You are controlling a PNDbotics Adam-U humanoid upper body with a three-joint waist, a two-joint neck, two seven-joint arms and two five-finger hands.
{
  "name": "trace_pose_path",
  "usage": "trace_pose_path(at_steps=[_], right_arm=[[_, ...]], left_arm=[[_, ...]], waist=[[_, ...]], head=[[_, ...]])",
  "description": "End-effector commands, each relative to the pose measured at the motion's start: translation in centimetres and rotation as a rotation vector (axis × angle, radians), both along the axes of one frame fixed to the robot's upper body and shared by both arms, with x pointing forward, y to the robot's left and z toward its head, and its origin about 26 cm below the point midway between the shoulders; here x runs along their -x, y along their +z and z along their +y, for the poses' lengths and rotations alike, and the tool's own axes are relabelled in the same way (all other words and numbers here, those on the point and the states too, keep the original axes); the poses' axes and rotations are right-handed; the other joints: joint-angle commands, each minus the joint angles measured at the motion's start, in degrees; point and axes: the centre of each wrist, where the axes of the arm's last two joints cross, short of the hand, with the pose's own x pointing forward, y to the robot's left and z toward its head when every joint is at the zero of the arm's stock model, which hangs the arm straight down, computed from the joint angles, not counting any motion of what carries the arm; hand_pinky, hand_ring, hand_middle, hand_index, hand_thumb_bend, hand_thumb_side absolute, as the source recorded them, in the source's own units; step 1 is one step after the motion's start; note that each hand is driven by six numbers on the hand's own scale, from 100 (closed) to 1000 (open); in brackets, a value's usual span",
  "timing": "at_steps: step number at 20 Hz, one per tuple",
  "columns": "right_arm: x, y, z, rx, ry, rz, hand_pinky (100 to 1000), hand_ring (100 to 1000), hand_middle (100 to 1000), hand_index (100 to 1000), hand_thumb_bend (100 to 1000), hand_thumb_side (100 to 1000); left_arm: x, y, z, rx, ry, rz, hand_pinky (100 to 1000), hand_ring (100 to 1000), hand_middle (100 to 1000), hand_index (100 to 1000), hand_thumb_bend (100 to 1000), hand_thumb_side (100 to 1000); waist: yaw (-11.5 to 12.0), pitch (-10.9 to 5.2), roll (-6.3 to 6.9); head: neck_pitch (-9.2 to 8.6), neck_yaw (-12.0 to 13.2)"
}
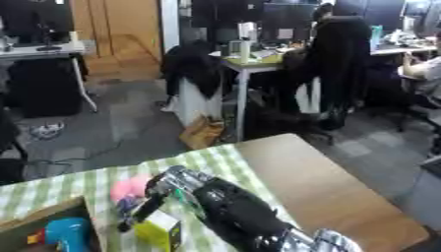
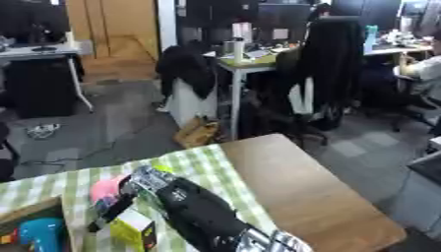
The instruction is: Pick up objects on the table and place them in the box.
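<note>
- The right hand (image 1: pixel 153 197) reaches in from the lower right over the green checked tablecloth (image 1: pixel 69 184), its black forearm crossing the cloth.
- Its fingers hang down onto a small yellow box (image 1: pixel 159 231) — open, not grasping it.
- A pink object (image 1: pixel 129 187) lies just behind the hand (shape unclear).
- The cardboard box (image 1: pixel 51 211) sits at the lower left, close to the hand — handy for a short carry; a blue item (image 1: pixel 67 234) already lies inside.
- The left hand does not show.
</note>
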Motion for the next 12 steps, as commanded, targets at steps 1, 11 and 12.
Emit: trace_pose_path(at_steps=[1,11,12], right_arm=[[-0.4,0.6,-0.4,0.008,-0.010,-0.035,996,1000,953,1000,776,1000],[-0.2,-0.6,-0.6,0.083,-0.020,-0.098,992,1000,952,1000,809,1000],[-0.1,-1.0,-0.8,0.093,-0.026,-0.095,992,1000,952,1000,809,1000]], left_arm=[[0.2,0.9,0.2,-0.018,0.007,-0.031,864,903,882,930,269,1000],[0.2,1.0,0.2,-0.021,0.009,-0.035,863,903,882,929,270,1000],[0.2,1.0,0.2,-0.021,0.009,-0.035,863,903,882,929,270,1000]], waist=[[-0.2,-1.36,-0.73],[-0.4,-1.47,-0.74],[-0.4,-1.48,-0.76]], head=[[0.10,-0.9],[-1.29,-1.4],[-1.26,-1.6]])
